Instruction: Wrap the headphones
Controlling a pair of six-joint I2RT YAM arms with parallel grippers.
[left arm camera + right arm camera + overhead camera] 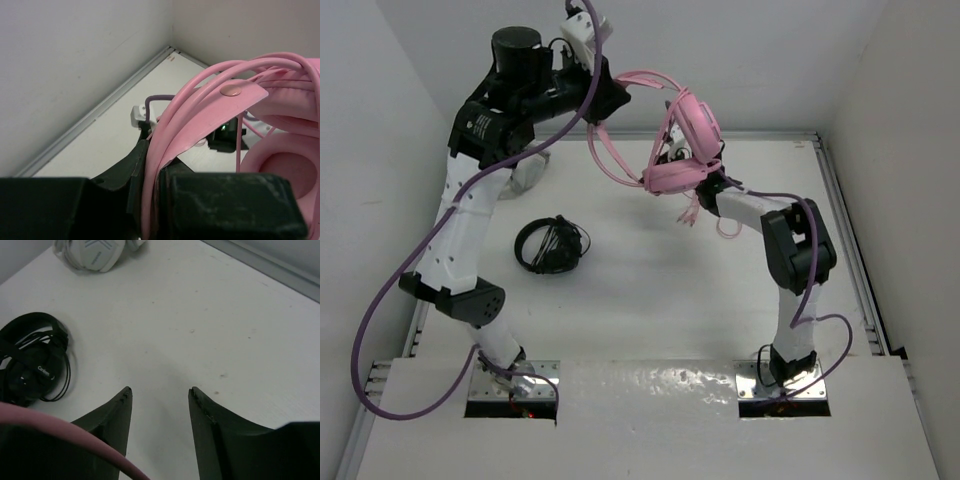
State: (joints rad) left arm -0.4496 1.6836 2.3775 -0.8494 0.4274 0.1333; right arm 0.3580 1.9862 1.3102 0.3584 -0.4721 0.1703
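The pink headphones (688,135) hang in the air over the far middle of the table. My left gripper (617,95) is shut on their thin headband (235,97), which runs between the two black fingers (152,150); coils of the pink cable lie along the band. Two padded earcups show at the right of the left wrist view. My right gripper (698,188) sits just under the earcups, open, with nothing between its fingers (160,392). A stretch of pink cable (75,434) crosses over its left finger. Cable loops (605,160) droop below the band.
Black headphones (550,245) (32,365) lie on the table left of centre. White-grey headphones (95,252) rest at the far left, mostly behind the left arm in the top view. Walls close off the back and both sides.
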